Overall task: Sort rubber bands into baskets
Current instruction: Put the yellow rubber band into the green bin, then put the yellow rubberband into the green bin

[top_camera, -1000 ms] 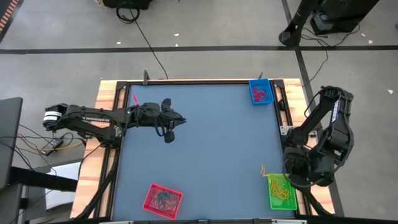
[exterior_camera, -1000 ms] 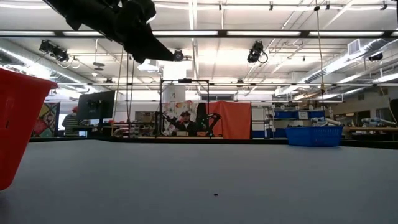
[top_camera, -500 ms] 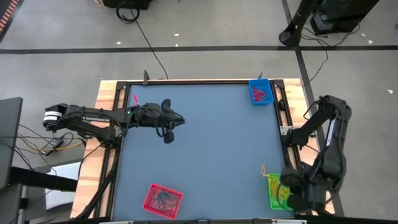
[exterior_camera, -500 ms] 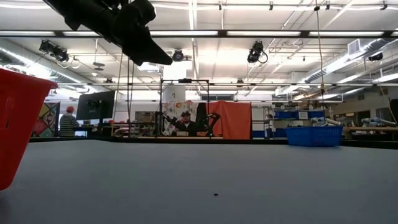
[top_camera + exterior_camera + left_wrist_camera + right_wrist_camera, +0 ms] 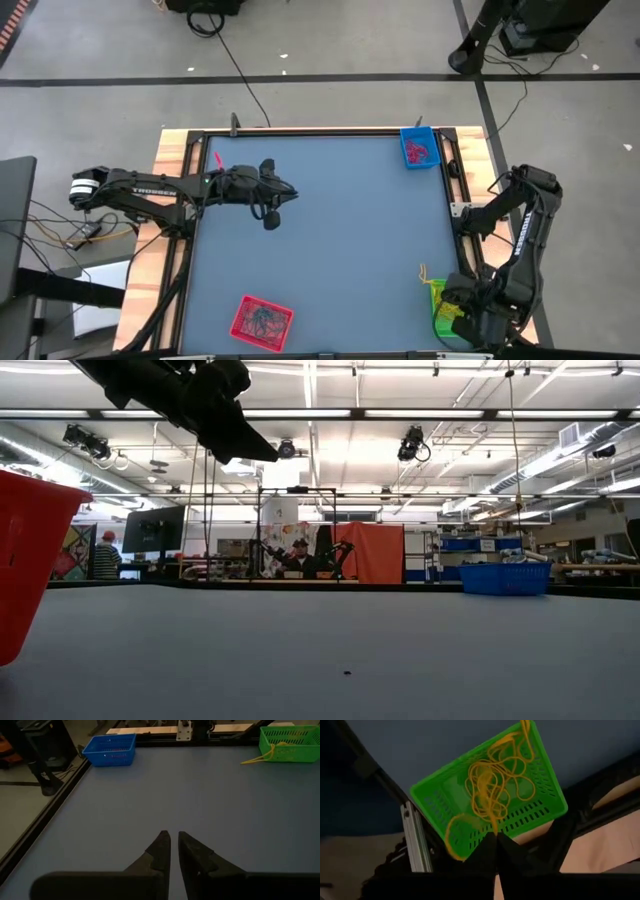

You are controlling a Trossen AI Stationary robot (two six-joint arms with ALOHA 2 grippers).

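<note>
1. From above, your left gripper (image 5: 287, 192) hangs over the blue table (image 5: 330, 230) near its left side, arm stretched out from the left edge. Its wrist camera shows what the overhead cannot: the two dark fingers (image 5: 159, 851) stand nearly together with a thin gap, and nothing is between them.

2. The red basket (image 5: 262, 320) sits near the front edge, left of centre, with a dark tangle inside; you cannot tell from above what colours the bands are. At table height only one red slanted wall (image 5: 30, 560) shows, cut off by the frame edge.

3. The blue basket (image 5: 419, 148) sits at the far right corner of the table with pink or red bands in it. The left wrist camera shows it (image 5: 111, 749) too, but its contents are too dim to make out.

4. The green basket (image 5: 448, 308) is at the front right corner, partly covered from above by your right arm. One yellow band (image 5: 260, 758) trails over its rim onto the table.

5. Your right gripper (image 5: 496, 836) is right above the green basket (image 5: 490, 795). Its wrist camera shows close up the yellow rubber bands (image 5: 492, 780) heaped inside, and the fingertips pressed together on a yellow strand that runs up from that heap.

6. The level camera shows people far behind the table; they are too small to describe.
</note>
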